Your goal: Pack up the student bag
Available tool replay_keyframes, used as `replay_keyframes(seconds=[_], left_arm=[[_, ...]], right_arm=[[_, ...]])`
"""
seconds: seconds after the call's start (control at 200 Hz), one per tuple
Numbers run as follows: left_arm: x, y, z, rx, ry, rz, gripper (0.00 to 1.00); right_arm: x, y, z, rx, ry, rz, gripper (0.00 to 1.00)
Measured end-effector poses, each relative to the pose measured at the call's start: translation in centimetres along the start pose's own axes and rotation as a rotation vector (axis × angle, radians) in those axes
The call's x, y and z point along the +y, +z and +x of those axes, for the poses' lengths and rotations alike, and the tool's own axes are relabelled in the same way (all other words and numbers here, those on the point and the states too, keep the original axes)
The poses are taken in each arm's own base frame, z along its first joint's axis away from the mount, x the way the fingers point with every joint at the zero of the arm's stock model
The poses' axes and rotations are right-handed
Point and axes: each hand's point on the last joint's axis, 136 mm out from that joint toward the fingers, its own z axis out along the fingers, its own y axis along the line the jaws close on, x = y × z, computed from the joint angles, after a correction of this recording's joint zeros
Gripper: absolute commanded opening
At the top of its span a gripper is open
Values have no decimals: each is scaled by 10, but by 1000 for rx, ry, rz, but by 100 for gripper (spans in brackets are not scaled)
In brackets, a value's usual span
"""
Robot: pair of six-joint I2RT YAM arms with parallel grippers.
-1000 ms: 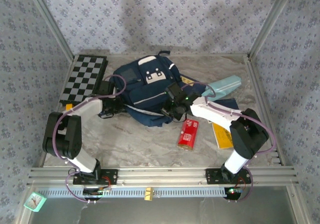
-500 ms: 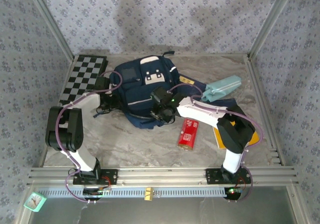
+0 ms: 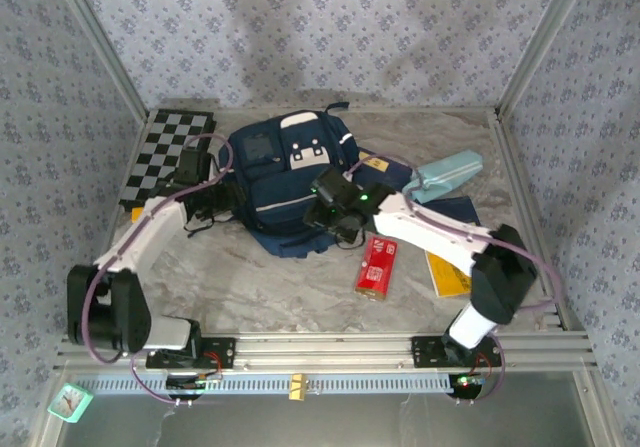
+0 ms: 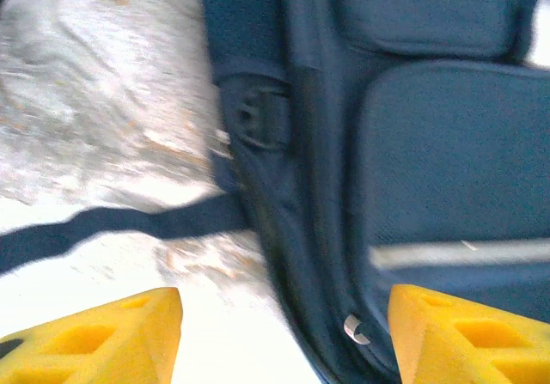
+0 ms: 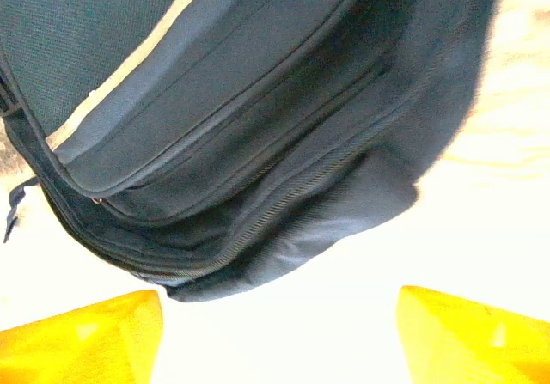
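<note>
1. One student bag (image 3: 285,172), navy with a white front patch, lies toward the back of the marbled table (image 3: 260,287), left of centre, between the two grippers.
2. There are two arms. The left gripper (image 3: 222,200) is at the bag's left side, and the right gripper (image 3: 328,217) is at its near right corner.
3. Beside the bag there are one checkerboard (image 3: 170,157) at the left, one light-blue pencil case (image 3: 445,175) at the right, one red packet (image 3: 377,267) and one yellow book (image 3: 442,272).
4. The left wrist view shows detail too small to see from above: a buckle (image 4: 260,118) on the bag's side, a dark strap (image 4: 112,229) trailing over the table and a metal zip pull (image 4: 355,328). Its yellow fingers (image 4: 103,337) stand wide apart, clasping nothing.
5. The right wrist view shows the bag's zip lines and pale trim stripe (image 5: 129,66) up close. Its fingers (image 5: 481,337) are also spread wide, holding nothing.
</note>
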Motion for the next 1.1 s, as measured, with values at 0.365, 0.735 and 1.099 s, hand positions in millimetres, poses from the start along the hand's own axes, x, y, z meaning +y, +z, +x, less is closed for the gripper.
replay_keyframes(seconds=[0.365,0.735,1.099], left_arm=[[-116,-29,82,85,190,242,71],[-215,-9,134,164,381,375,78],[-257,9,134,147,464,446,97]], right_arm=[[-188,-59,-68,-164,227,229,91],[-310,-74,-134,-269,510,294,96],[-381,-48,-189,-257,628,360,97]])
